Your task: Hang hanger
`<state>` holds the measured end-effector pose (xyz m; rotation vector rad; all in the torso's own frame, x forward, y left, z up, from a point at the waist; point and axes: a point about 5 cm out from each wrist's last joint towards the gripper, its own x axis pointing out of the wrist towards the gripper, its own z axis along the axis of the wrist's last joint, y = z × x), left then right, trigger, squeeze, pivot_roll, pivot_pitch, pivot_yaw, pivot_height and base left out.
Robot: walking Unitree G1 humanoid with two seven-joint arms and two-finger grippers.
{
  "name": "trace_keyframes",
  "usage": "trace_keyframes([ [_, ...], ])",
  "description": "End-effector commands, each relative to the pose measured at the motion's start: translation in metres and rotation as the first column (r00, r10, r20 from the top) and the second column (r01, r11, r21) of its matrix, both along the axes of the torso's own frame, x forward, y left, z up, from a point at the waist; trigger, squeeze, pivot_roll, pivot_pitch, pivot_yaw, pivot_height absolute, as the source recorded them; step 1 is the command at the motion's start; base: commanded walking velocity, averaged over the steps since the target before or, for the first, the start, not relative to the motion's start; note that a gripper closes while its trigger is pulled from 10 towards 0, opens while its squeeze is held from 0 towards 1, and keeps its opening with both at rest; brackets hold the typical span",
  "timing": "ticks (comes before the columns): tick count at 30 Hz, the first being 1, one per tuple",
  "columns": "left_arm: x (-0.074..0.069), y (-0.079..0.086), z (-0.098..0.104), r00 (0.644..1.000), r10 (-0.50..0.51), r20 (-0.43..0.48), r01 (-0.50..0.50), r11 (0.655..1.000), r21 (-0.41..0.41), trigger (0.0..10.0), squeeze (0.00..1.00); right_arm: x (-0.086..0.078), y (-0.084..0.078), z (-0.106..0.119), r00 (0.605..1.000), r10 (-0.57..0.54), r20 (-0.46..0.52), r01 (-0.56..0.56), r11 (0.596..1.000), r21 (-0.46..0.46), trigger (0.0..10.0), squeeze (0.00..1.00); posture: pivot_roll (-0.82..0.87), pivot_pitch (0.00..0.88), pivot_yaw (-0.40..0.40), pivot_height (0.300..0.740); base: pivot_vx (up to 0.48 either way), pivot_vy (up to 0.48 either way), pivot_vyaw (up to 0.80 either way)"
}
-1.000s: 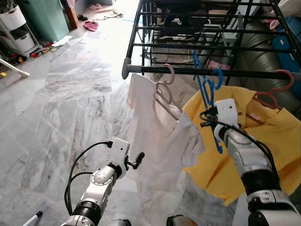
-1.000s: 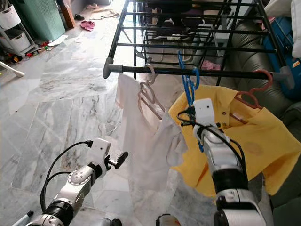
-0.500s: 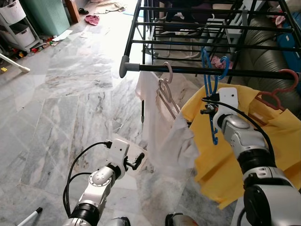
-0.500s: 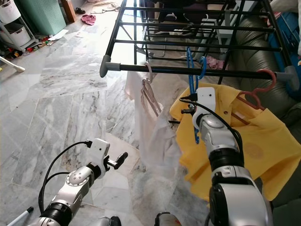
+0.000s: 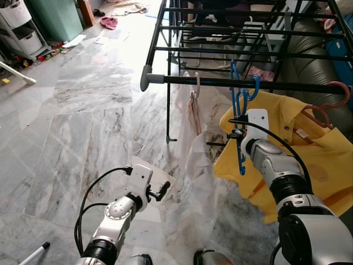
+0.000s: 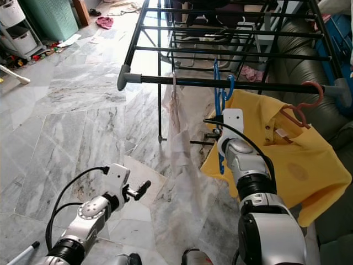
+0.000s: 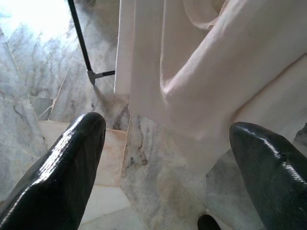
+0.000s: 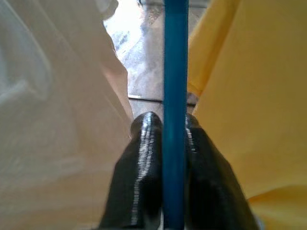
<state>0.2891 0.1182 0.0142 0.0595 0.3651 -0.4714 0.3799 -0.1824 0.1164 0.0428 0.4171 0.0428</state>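
Watching the right gripper (image 5: 240, 134) here, its two black fingers (image 8: 144, 158) are pinched tight on the blue hanger (image 5: 240, 105), and the hook looks already looped over the front rail (image 5: 220, 82) of the black drying rack (image 6: 220, 33). The hanger sits between a pale shirt (image 5: 193, 132) on its own hanger and a yellow shirt (image 6: 281, 149) on a red hanger (image 6: 302, 105).

If you ask me, the trick now is to check the hook is fully seated on the rail before letting go, then ease the fingers apart and back straight off so nothing snags the yellow fabric or nudges the hanger loose.

Left gripper (image 5: 161, 191) is down low over the marble floor (image 5: 83, 121), fingers (image 7: 57, 177) spread wide, holding nothing.

No brands or labels I can read anywhere. There's a small tag at the yellow shirt's collar, but it's too tiny to make out.
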Motion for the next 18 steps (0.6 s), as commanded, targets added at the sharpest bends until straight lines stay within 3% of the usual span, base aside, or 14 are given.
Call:
trace_keyframes([
  [1,-0.002,0.0,-0.002,1.0,-0.013,-0.015,0.013,1.0,0.01,10.0,0.0,-0.004,-0.002,-0.009,0.999,-0.011,-0.04,0.012,1.0,0.013,10.0,1.0,-0.18,0.192,0.018,0.74,0.0,0.0,0.0],
  [11,-0.001,0.001,-0.001,1.0,0.005,-0.003,-0.005,1.0,0.0,10.0,0.0,0.004,-0.004,0.025,0.985,-0.041,0.167,0.043,0.999,-0.009,10.0,1.0,-0.18,0.188,0.013,0.74,0.0,0.0,0.0],
  [18,0.0,0.002,0.0,1.0,0.011,-0.003,-0.011,1.0,0.001,10.0,0.0,-0.01,-0.006,0.031,0.97,-0.035,0.242,0.05,0.997,-0.054,10.0,1.0,-0.18,0.186,0.017,0.74,0.0,0.0,0.0],
])
